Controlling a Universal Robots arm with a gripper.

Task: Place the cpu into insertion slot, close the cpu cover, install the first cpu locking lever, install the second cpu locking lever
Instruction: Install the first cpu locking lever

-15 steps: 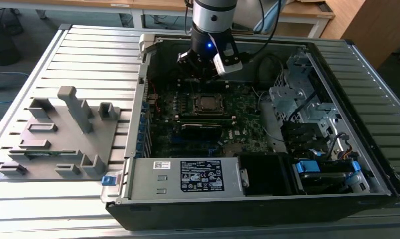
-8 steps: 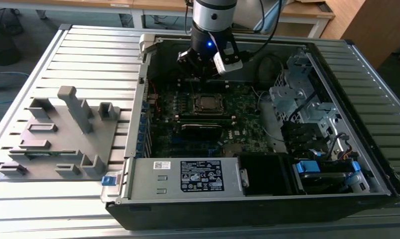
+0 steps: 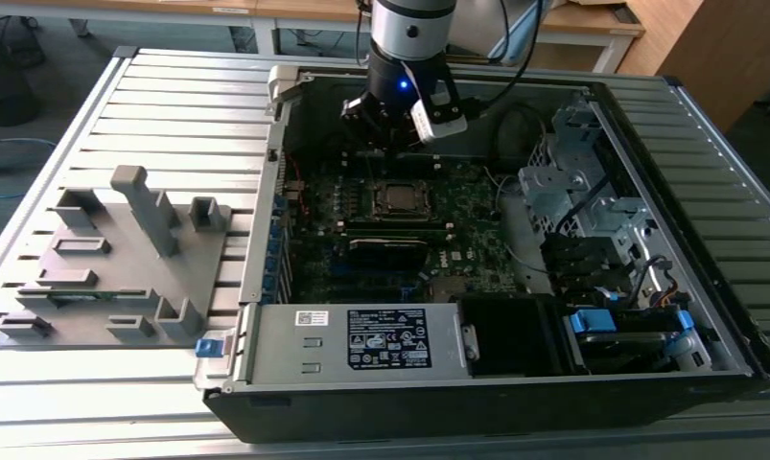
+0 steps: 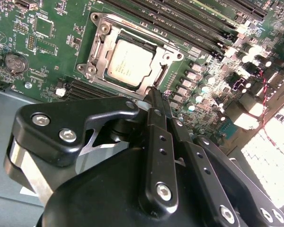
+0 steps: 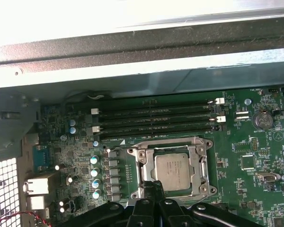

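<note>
green board [image 3: 472, 216] is carrying the slot [image 4: 100, 29]; the cover [image 4: 168, 54] is lying flat on it around the seated cpu [image 4: 128, 64]. the gripper [image 4: 155, 93], clenched on nothing, is hovering at the slot's edge. i am judging the first locking step in hand, calling for a fine push.

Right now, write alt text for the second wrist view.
A silver chip lies inside a metal cover frame on a green motherboard. The black gripper, fingers together, has its tip at the frame's edge.
</note>
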